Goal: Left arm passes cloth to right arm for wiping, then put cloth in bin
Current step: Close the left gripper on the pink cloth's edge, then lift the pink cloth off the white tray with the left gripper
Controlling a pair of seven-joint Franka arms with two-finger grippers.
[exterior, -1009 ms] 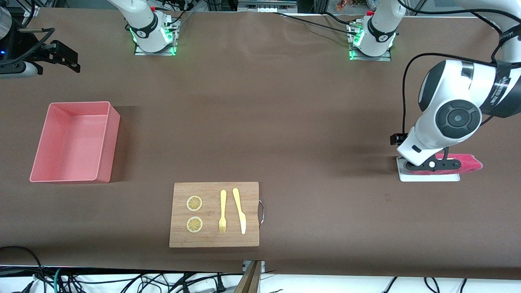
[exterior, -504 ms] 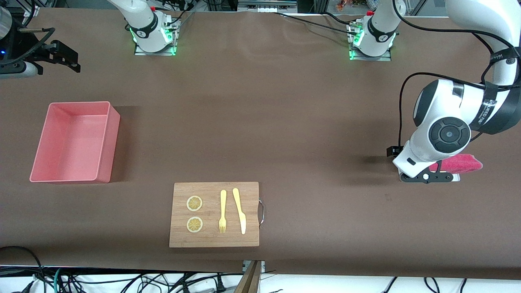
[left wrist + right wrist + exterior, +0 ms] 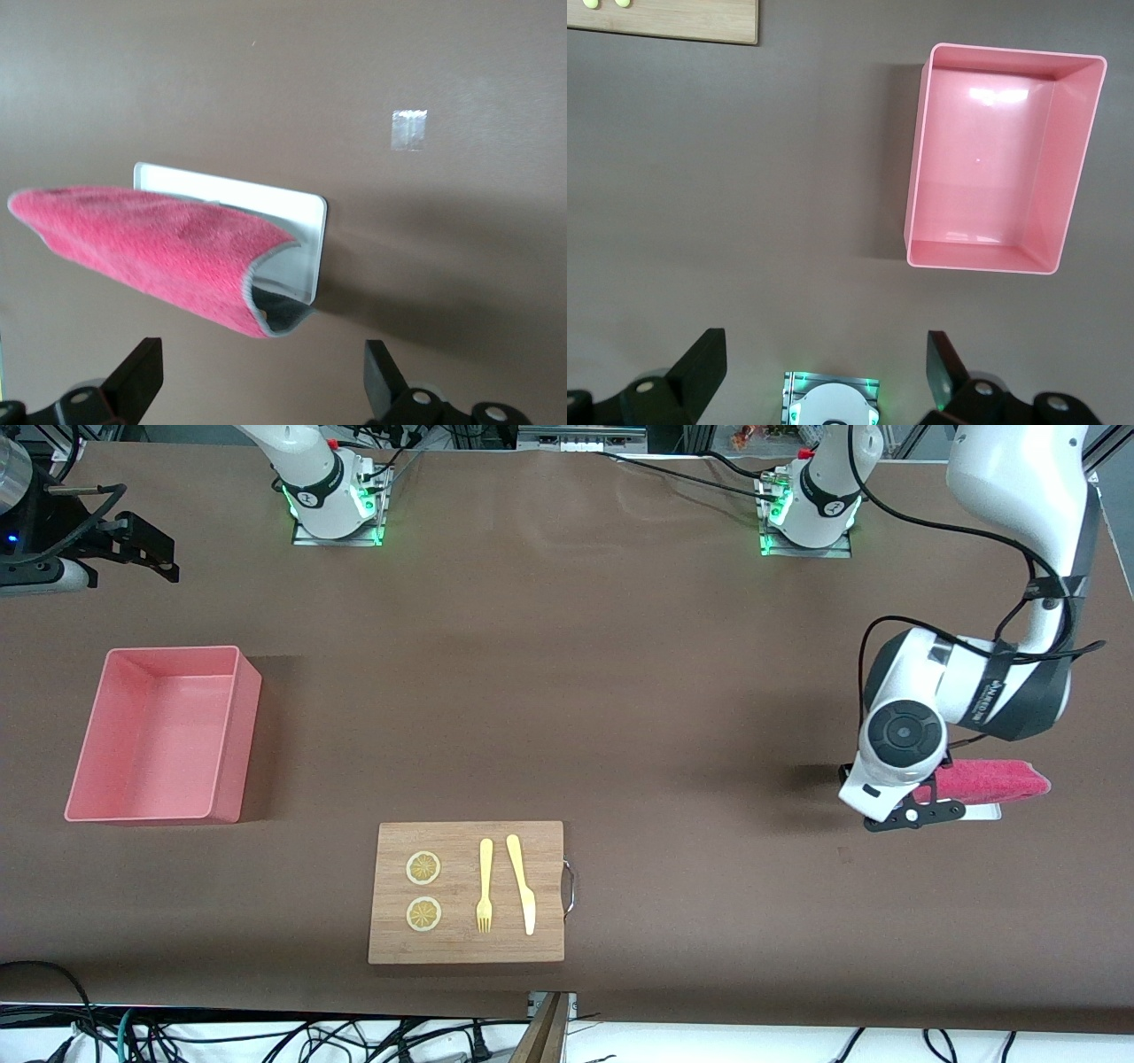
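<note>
The cloth [image 3: 992, 782] is being approached at the left arm's end of the table, where it is lying folded on a small white tray [image 3: 306, 232], one edge curling up to show the grey reverse. The left gripper [image 3: 259, 390] is being lowered towards the cloth's open fold, still well above the table, fingers spread wide and nothing gripped. For a clean pick, the fingers are best being brought down astride the folded edge so both layers are being pinched together, with the tray left untouched underneath; a shallow bite risks only the top layer being lifted. The right gripper [image 3: 819, 372] is being kept waiting high over the table near its own base, opened wide and empty. The bin [image 3: 159, 735] is sitting empty at the right arm's end, well apart from the cloth, with a wooden cutting board [image 3: 467, 892] lying between them, nearer the front camera.
</note>
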